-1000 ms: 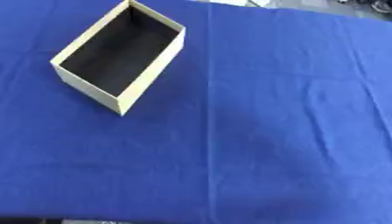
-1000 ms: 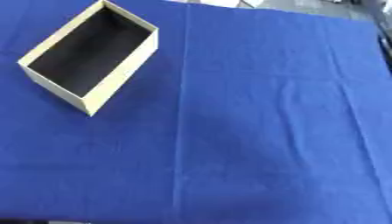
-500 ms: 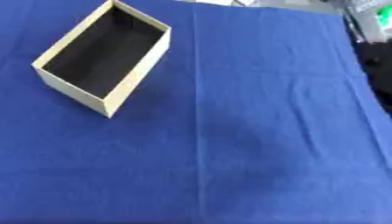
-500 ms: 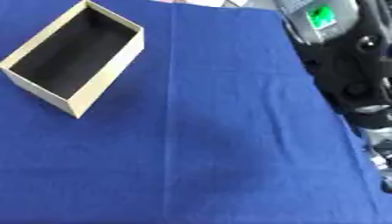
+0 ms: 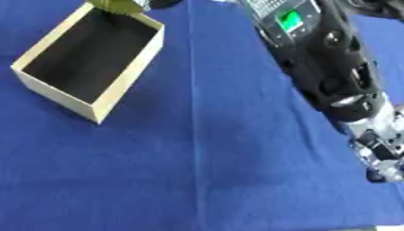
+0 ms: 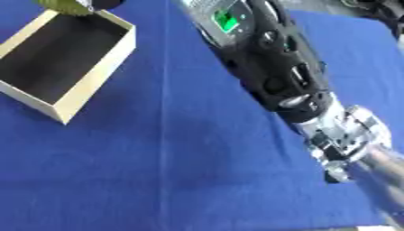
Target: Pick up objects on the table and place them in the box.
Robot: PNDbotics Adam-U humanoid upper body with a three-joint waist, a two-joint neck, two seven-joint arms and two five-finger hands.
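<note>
A black robot arm (image 6: 276, 76), entering from the lower right, is seen stretched diagonally across a blue tablecloth (image 5: 197, 171) toward the far left, where an open cardboard box (image 5: 91, 67) with a dark interior is set askew. Only a sliver of the right hand (image 5: 154, 3) is caught at the top edge of the left eye view, just above the box's far end; its fingers are closed around something. A yellowish-green object (image 6: 67, 5) is glimpsed in that hand, over the box's far wall, its shape too cropped to be made out. A small green-lit panel (image 5: 290, 20) is shown on the arm's upper section, and silver joint hardware (image 6: 347, 135) is visible near the lower right.

Half a second earlier, the arm was confined to the right margin of the scene; a second earlier, only the cloth and the box were pictured. The box is now framed larger and nearer the left edge, a shift shared by the whole picture.

The cloth is lightly creased, with a fold line run lengthwise. Little of the room is revealed beyond the table's edges.
</note>
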